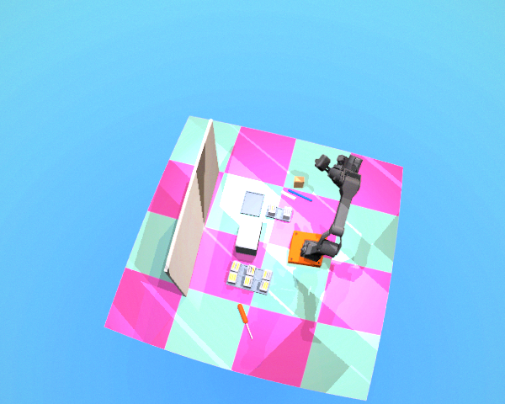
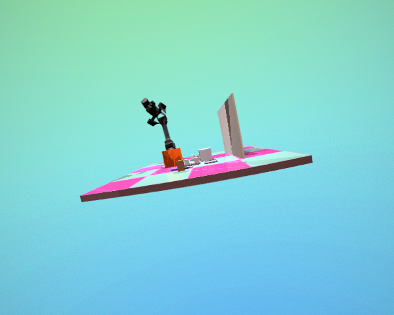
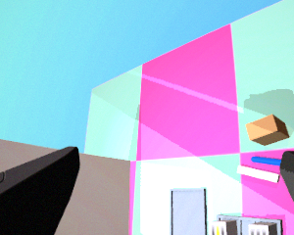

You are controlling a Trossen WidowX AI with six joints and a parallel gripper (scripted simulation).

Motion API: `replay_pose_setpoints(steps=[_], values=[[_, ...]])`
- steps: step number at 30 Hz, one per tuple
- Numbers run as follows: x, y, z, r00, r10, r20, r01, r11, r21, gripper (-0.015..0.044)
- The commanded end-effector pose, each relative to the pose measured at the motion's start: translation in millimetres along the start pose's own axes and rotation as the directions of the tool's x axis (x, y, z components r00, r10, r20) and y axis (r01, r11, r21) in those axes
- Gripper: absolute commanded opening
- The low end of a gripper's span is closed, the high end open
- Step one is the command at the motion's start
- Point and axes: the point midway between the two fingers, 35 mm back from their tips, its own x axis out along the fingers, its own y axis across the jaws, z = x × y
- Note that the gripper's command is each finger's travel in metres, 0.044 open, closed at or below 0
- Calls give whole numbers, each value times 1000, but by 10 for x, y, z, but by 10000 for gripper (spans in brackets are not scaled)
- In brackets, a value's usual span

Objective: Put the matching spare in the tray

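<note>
Checkered mat [image 1: 261,330]: six spares [image 1: 249,276], one tray [image 1: 252,203], gripper [image 1: 331,167] open.

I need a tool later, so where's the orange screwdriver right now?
In the top view the screwdriver lies near the mat's front edge, just below the cluster of yellow-faced spares.

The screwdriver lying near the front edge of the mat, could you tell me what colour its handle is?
The screwdriver has an orange handle and a pale shaft, clearest in the top view.
</note>
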Motion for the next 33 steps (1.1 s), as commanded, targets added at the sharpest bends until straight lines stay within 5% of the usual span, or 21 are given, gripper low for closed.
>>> replay_pose_setpoints(steps=[1,9,16,27,33], values=[[334,476,-373,992,-46,-116,16,968,-251,440],[841,1085,-1161,953,-140,-268,-68,765,-641,440],[1251,1435,-2247,866,-332,-375,-219,422,-880,440],[1518,1430,-3971,647,-624,-438,-588,-42,-808,440],[1522,1374,-4224,609,-666,-431,-642,-94,-761,440]])
